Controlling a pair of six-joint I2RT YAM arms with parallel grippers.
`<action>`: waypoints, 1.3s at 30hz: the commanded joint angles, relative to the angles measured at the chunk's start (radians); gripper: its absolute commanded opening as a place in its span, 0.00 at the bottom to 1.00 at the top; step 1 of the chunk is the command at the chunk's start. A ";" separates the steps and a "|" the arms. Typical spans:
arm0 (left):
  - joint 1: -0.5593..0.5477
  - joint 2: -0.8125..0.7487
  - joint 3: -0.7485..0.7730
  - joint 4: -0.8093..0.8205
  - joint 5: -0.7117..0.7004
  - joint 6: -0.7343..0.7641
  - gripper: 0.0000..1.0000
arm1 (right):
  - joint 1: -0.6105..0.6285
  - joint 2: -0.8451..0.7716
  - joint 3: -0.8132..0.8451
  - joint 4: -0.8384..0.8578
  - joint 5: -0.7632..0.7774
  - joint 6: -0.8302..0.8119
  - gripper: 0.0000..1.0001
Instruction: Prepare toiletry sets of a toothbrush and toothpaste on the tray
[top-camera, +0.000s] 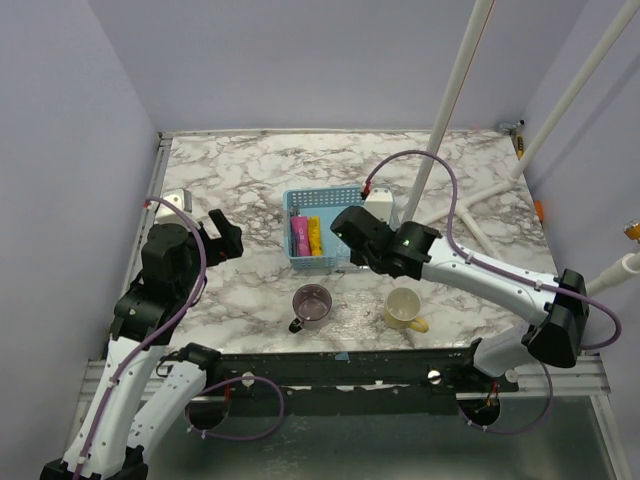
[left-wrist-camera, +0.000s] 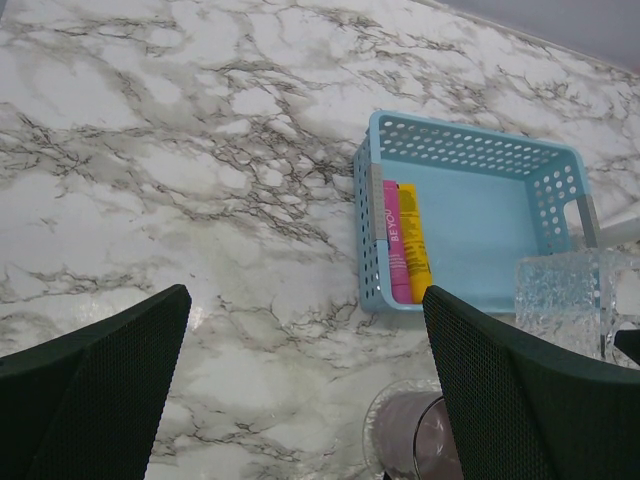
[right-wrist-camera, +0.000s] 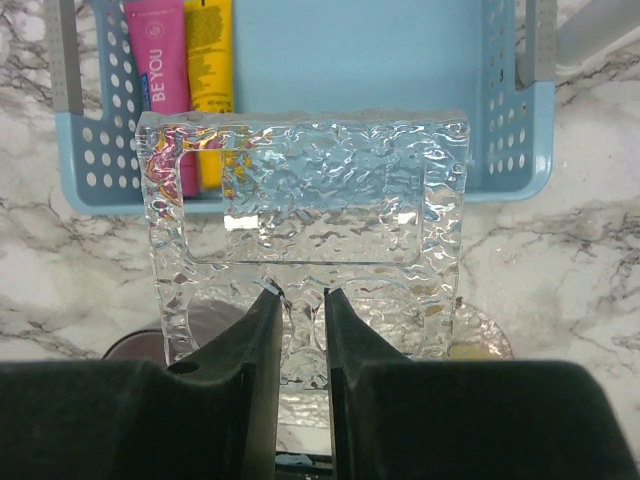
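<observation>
Item one, nearest the arm bases: we list a purple mug (top-camera: 312, 303) and a cream mug (top-camera: 403, 306), standing apart on the marble table (top-camera: 230, 170).

Item two: the left gripper (left-wrist-camera: 305, 300), over the left part of the table. Its jaws are spread wide and there is nothing between them.

Item three: the right gripper (right-wrist-camera: 303, 295), above the gap between the two mugs. Its fingers (right-wrist-camera: 255, 340) are drawn close together and pinch the near edge of the clear tray (right-wrist-camera: 300, 190).

Item four: the clear tray itself, a ripple-textured rectangle with a raised rim. It reaches away from the fingers, and in the right wrist view its far edge overlaps the near wall of the basket. We cannot tell whether it touches the table or the basket.

Item five: a light blue perforated basket (left-wrist-camera: 365, 230), just beyond the mugs at mid-table.

Item six: inside the basket, a pink tube (right-wrist-camera: 160, 50) and a yellow tube (right-wrist-camera: 210, 50). They lie flat, side by side and touching. The pink one is near the left wall and the yellow one is just inside it. Slim dark items, likely toothbrushes, lie between the pink tube and the left wall. The rest of the basket floor is bare.

Item seven, farthest: white poles (top-camera: 455, 90) rising from the far right of the table.
</observation>
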 joint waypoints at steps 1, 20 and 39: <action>-0.003 0.011 -0.003 0.009 0.020 0.007 0.98 | 0.052 -0.030 -0.012 -0.050 0.068 0.093 0.01; -0.003 0.004 -0.002 0.007 0.029 0.006 0.98 | 0.144 -0.019 -0.069 -0.150 0.094 0.247 0.01; -0.003 0.000 -0.003 0.007 0.024 0.005 0.98 | 0.244 -0.053 -0.140 -0.186 0.072 0.367 0.01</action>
